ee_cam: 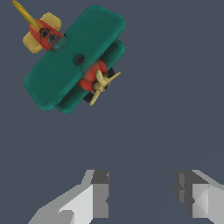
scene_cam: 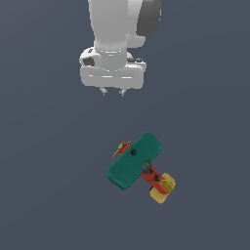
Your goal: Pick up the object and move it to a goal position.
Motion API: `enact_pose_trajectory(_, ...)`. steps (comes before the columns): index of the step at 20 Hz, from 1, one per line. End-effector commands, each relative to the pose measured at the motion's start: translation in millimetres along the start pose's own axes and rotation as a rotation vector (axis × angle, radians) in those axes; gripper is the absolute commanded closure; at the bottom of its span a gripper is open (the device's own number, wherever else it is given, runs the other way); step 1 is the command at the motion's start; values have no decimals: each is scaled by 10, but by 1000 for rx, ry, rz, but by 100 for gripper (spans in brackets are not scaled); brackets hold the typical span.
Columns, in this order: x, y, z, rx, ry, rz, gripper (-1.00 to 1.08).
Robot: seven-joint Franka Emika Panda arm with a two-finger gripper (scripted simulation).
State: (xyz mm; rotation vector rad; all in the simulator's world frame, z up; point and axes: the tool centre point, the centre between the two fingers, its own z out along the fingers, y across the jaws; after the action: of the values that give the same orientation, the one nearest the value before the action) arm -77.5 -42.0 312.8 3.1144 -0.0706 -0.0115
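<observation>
The object is a small toy biplane [scene_cam: 135, 162] with teal-green wings, a red body, a yellow tail and a yellow propeller. It rests on the dark grey floor in the lower middle of the exterior view. The wrist view shows the biplane [ee_cam: 74, 61] from above, propeller pointing toward the fingers. My gripper [scene_cam: 113, 92] hangs well above and behind the plane, apart from it. Its two fingers [ee_cam: 98, 194] stand spread wide with only bare floor between them, so my gripper [ee_cam: 142, 194] is open and holds nothing.
A flat dark grey floor [scene_cam: 44, 185] fills both views. The white arm [scene_cam: 114, 29] comes down from the top of the exterior view.
</observation>
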Motion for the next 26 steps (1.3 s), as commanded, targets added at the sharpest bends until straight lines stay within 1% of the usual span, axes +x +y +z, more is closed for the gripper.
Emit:
enact_pose_trajectory(1, 11, 52, -11, 0, 1, 13, -20)
enact_pose_trajectory(6, 45, 105, -39, -2, 12, 39, -20)
enact_pose_trajectory(19, 41, 50, -43, -5, 11, 37, -20)
enact_pose_trajectory(26, 99, 46, -20, 11, 2, 42, -20)
